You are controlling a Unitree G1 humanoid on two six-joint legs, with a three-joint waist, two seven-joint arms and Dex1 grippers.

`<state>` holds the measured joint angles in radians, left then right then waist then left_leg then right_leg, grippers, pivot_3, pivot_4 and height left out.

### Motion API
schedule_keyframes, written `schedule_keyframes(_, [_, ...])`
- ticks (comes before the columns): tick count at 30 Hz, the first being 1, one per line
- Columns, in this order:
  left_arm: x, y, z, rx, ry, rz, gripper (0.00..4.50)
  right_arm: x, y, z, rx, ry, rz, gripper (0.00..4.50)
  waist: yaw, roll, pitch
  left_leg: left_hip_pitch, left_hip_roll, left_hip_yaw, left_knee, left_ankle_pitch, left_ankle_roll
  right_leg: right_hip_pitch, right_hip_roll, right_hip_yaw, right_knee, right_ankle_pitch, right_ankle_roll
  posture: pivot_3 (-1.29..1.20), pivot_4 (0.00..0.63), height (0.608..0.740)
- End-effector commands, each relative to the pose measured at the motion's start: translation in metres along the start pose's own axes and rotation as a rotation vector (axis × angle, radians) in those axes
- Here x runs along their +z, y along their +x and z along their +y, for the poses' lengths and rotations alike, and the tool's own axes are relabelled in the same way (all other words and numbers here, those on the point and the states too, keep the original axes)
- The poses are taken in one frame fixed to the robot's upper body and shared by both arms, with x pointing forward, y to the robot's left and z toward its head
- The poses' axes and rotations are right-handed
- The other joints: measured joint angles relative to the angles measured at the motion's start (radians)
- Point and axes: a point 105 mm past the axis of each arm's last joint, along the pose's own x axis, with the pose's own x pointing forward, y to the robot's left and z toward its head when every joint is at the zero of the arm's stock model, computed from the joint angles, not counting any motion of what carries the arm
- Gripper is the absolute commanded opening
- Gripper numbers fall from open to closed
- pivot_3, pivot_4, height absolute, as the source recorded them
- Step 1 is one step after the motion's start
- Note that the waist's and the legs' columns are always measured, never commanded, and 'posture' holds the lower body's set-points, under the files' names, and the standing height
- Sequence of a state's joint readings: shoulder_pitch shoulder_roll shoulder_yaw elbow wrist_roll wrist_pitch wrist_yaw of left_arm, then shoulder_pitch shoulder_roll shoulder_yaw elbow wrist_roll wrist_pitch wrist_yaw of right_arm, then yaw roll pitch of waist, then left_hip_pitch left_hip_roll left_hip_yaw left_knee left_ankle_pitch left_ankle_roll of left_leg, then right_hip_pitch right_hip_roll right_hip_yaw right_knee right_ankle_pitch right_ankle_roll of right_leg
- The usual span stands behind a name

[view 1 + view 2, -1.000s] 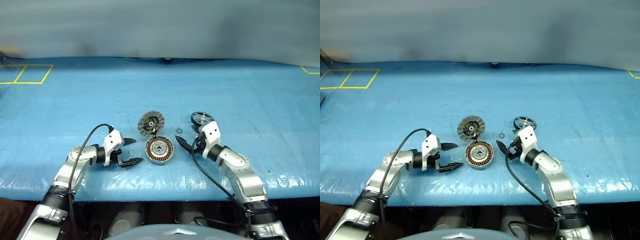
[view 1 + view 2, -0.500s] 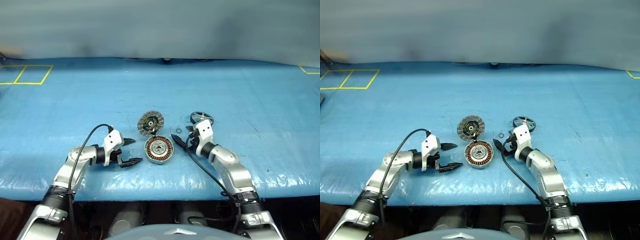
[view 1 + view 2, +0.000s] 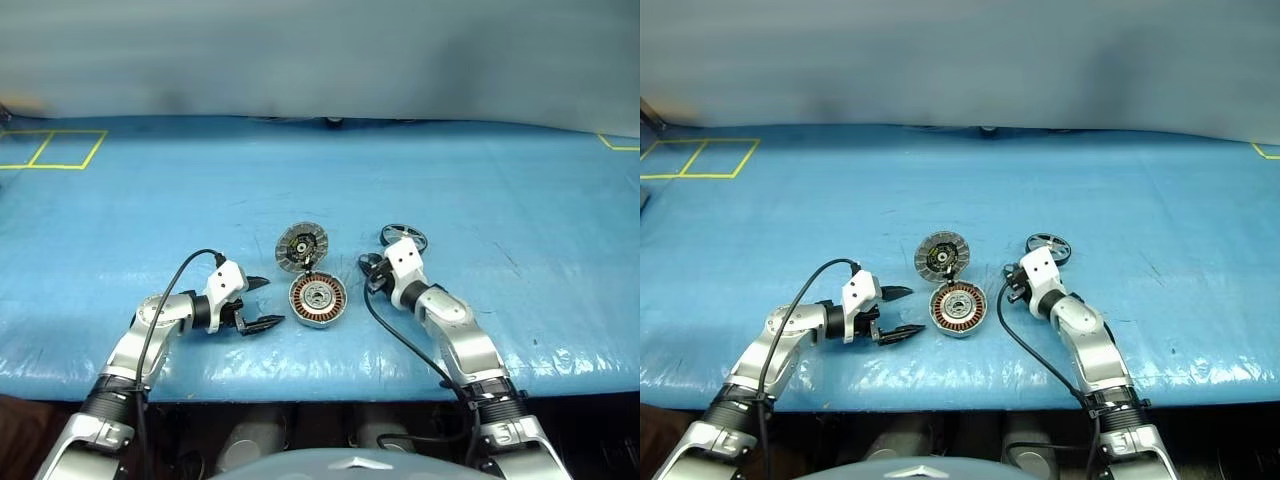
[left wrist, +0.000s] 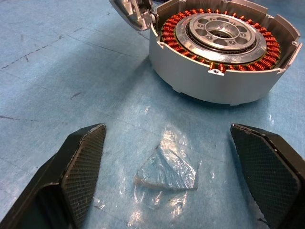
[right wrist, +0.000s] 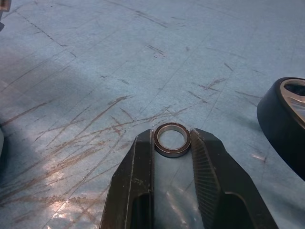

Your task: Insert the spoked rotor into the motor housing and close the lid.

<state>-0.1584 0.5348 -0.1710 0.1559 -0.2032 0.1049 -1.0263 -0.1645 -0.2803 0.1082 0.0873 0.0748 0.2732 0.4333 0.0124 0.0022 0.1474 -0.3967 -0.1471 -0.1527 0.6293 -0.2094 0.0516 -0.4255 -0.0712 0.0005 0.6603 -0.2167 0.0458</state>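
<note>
The motor housing [image 3: 318,298], a silver cup with copper windings, lies open on the blue table, and it looms close ahead in the left wrist view [image 4: 217,62]. Its lid [image 3: 302,246] stands tilted at the far edge, inner face showing. The spoked rotor [image 3: 403,236] lies flat to the right, just behind my right gripper [image 3: 367,268]. That gripper [image 5: 172,139] has its fingers pressed on both sides of a small dark ring [image 5: 172,140] lying on the table. My left gripper [image 3: 262,304] rests open just left of the housing, nothing between its fingers [image 4: 81,162].
A shiny patch [image 4: 167,172] on the blue cover lies between the left fingers. Yellow tape squares [image 3: 50,148] mark the far left of the table. The table's front edge [image 3: 320,385] runs just behind both forearms.
My right gripper has moved to the small ring and its fingers have come together around it. The left arm has kept still.
</note>
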Motion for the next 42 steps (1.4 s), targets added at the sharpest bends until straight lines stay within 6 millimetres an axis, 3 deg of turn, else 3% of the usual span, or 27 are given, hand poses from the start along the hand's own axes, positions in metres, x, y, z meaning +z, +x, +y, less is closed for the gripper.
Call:
schedule_keyframes(1, [0.008, -0.004, 0.002, 0.004, 0.024, -0.021, 4.48, -0.011, -0.009, 0.005, -0.007, 0.029, 0.035, 0.72, 0.001, 0.0, 0.0, 0.0, 0.0, 0.0, 0.0, 0.0, 0.0, 0.0, 0.0, 0.0, 0.0, 0.0, 0.0, 0.0, 0.15, 0.74])
schedule_keyframes(10, [0.014, -0.01, 0.002, -0.008, 0.033, -0.114, 4.48, 0.029, -0.04, 0.022, 0.056, 0.029, -0.112, 0.72, -0.001, 0.001, 0.001, -0.001, 0.0, 0.001, -0.001, 0.0, 0.0, -0.002, 0.0, 0.001, 0.0, -0.001, 0.001, 0.0, 0.15, 0.74])
schedule_keyframes(18, [0.022, -0.019, 0.001, -0.016, 0.106, -0.199, 4.48, 0.06, -0.04, 0.06, 0.241, -0.037, -0.159, 0.72, -0.001, 0.0, 0.001, -0.001, 0.002, 0.002, -0.001, -0.001, 0.0, -0.002, 0.0, 0.0, 0.0, -0.003, 0.004, 0.0, 0.15, 0.74])
schedule_keyframes(22, [0.019, -0.02, -0.001, -0.031, 0.131, -0.197, 4.48, 0.05, -0.032, 0.08, 0.325, -0.052, -0.109, 0.72, 0.0, 0.0, 0.001, -0.002, 0.002, 0.002, -0.001, -0.001, 0.0, -0.002, 0.0, 0.0, -0.001, -0.003, 0.003, 0.0, 0.15, 0.74])
schedule_keyframes(28, [0.017, -0.018, -0.008, -0.067, 0.13, -0.206, 4.48, 0.047, -0.029, 0.094, 0.375, -0.064, -0.091, 0.72, 0.001, 0.0, 0.001, -0.002, 0.002, 0.002, -0.001, -0.001, 0.0, -0.002, 0.0, 0.0, -0.001, -0.002, 0.003, 0.0, 0.15, 0.74])
schedule_keyframes(42, [0.014, -0.011, -0.016, -0.105, 0.115, -0.201, 4.48, 0.039, -0.033, 0.1, 0.406, -0.062, -0.05, 0.72, 0.0, 0.0, 0.001, -0.002, 0.002, 0.002, -0.001, -0.001, 0.0, -0.002, 0.0, 0.0, -0.001, -0.003, 0.004, 0.0, 0.15, 0.74])
